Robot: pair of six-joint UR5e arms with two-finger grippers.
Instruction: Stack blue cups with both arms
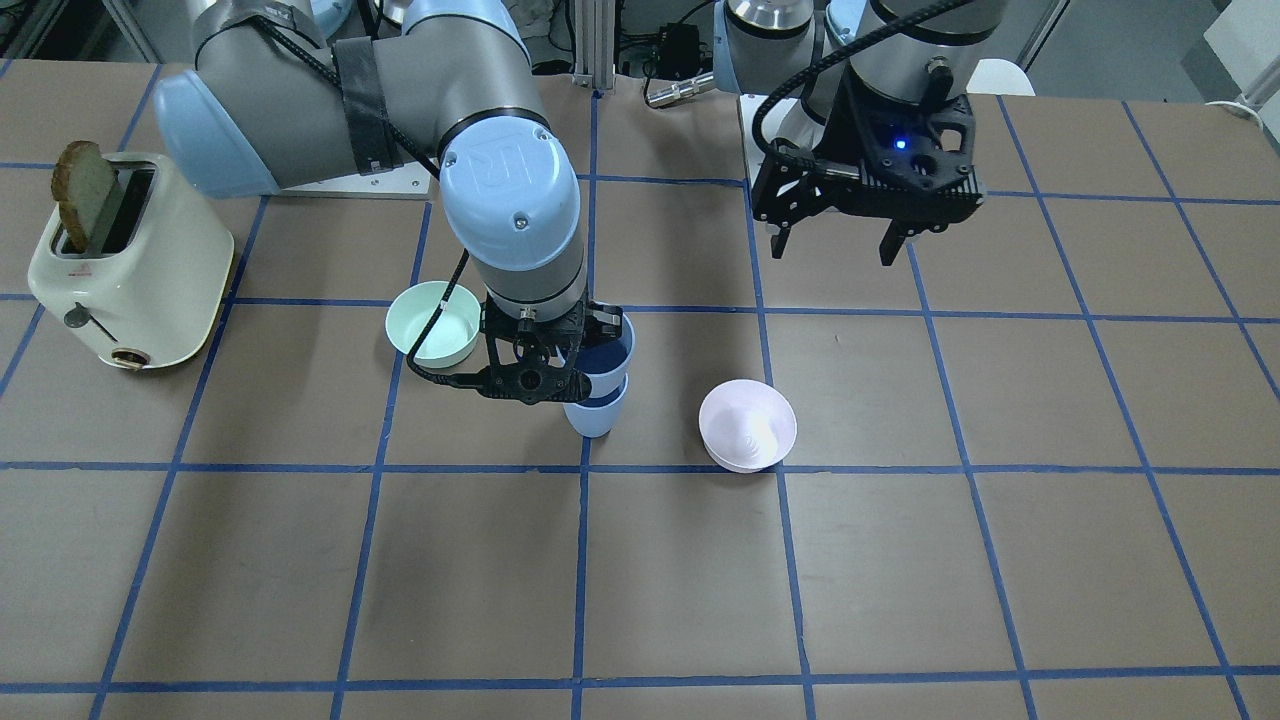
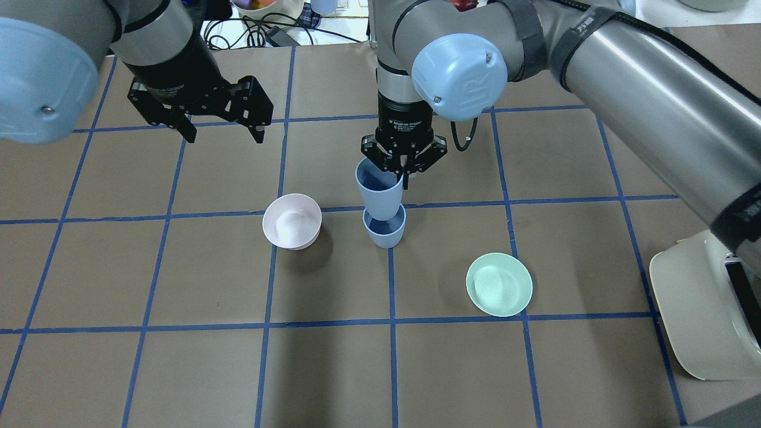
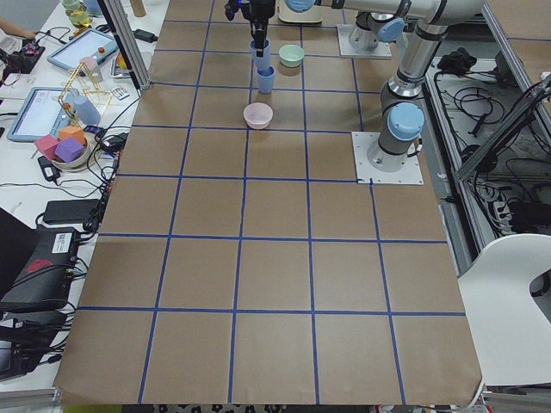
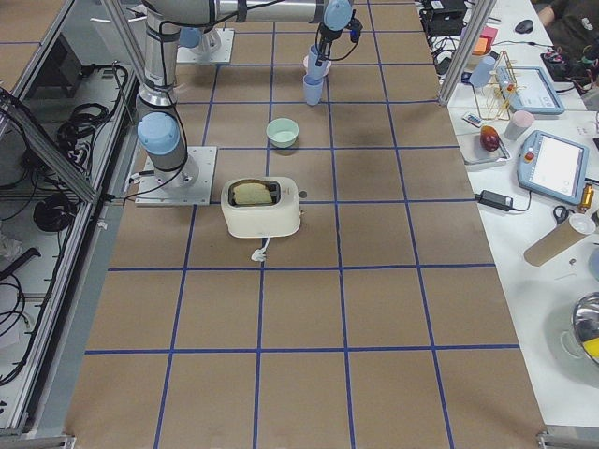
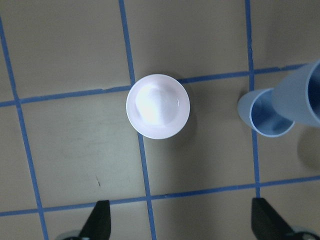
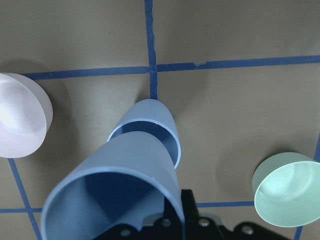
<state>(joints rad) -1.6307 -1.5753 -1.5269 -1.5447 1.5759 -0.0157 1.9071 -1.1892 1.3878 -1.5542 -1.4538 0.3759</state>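
Two blue cups (image 2: 379,190) (image 2: 384,233), rim over rim (bowls (image 2: 291,221) (image 2: 499,284) aside)

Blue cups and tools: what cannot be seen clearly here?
- Base of held cup: hidden inside standing cup rim, overhead; seated or not, unclear.
- Fingertips of right tool: hidden by held cup, right wrist view.
- Toaster: cut off by overhead edge.
- Side views: cups too small.

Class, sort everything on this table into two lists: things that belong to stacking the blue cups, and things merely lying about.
Belongs to the job: held blue cup, standing blue cup, right gripper.

Lying about: pink bowl, green bowl, toaster with bread slice.
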